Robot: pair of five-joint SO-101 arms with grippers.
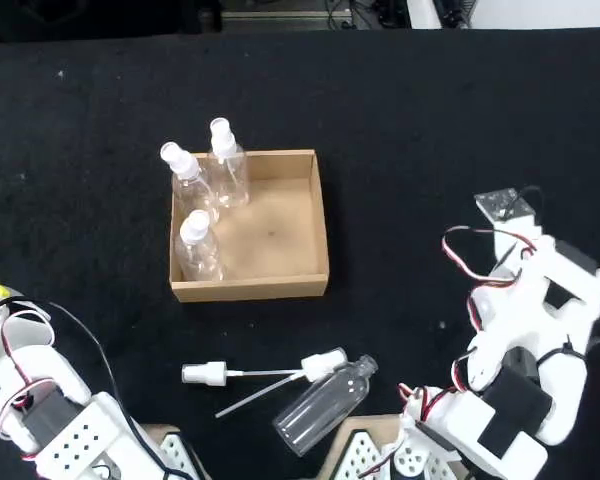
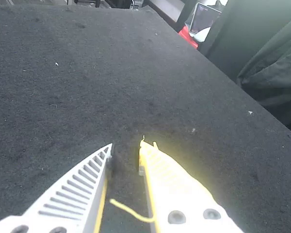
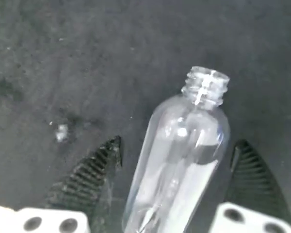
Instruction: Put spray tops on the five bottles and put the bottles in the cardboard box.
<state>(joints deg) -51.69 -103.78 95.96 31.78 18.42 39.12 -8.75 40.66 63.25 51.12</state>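
The right gripper (image 3: 178,142) has its jaws wide open on both sides of an uncapped bottle (image 1: 325,405), which lies on the tabletop (image 1: 460,120) at 4 o'clock from the cardboard box (image 1: 321,220). The left gripper (image 2: 126,144) has its jaws slightly apart, holding nothing.

cardboard box (image 1: 320,222): centre frame | three capped bottles (image 1: 199,247): clear, upright, box's left side | uncapped bottle (image 1: 325,405): clear, lying lower centre | two spray tops (image 1: 323,363): white, lying left of it | second uncapped bottle: clear, under the right arm

Bench (image 1: 430,110): matt black cloth, fuzzy, lint-flecked. Cardboard box (image 1: 280,288): plain brown, matt, smooth. Uncapped bottles (image 3: 184,145): clear glossy plastic. Spray tops (image 1: 205,374): smooth white plastic.
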